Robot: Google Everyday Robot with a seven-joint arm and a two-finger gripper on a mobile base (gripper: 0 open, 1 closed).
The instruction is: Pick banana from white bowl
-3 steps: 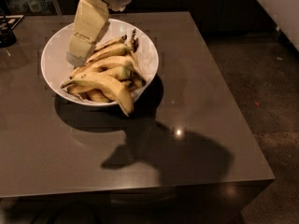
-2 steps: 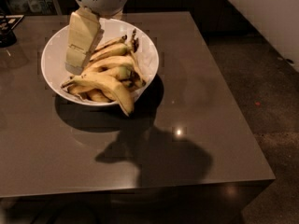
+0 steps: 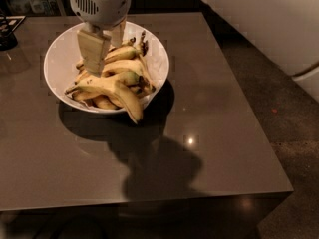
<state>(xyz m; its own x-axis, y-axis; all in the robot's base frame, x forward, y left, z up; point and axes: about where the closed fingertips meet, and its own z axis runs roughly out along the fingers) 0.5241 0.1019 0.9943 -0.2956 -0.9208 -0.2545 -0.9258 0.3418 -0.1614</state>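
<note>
The white bowl (image 3: 61, 59) stands at the back left of the table and holds several yellow bananas. The banana (image 3: 110, 86), long and curved, lies across the front of the pile, and its end hangs over the bowl's front rim. My gripper (image 3: 106, 59) comes straight down from above into the middle of the bowl. It is open: the near finger (image 3: 92, 51) reaches down onto the pile and the far finger (image 3: 118, 35) stands behind the bananas. It holds nothing.
The bowl sits on a brown glossy table (image 3: 209, 133), whose front and right edges are close by. A dark object (image 3: 7, 36) stands at the far left edge. A white shape (image 3: 269, 24) fills the upper right above the dark floor.
My gripper has come down into the bowl and shifted slightly left. Its fingers now reach the banana pile. The bananas have not moved.
</note>
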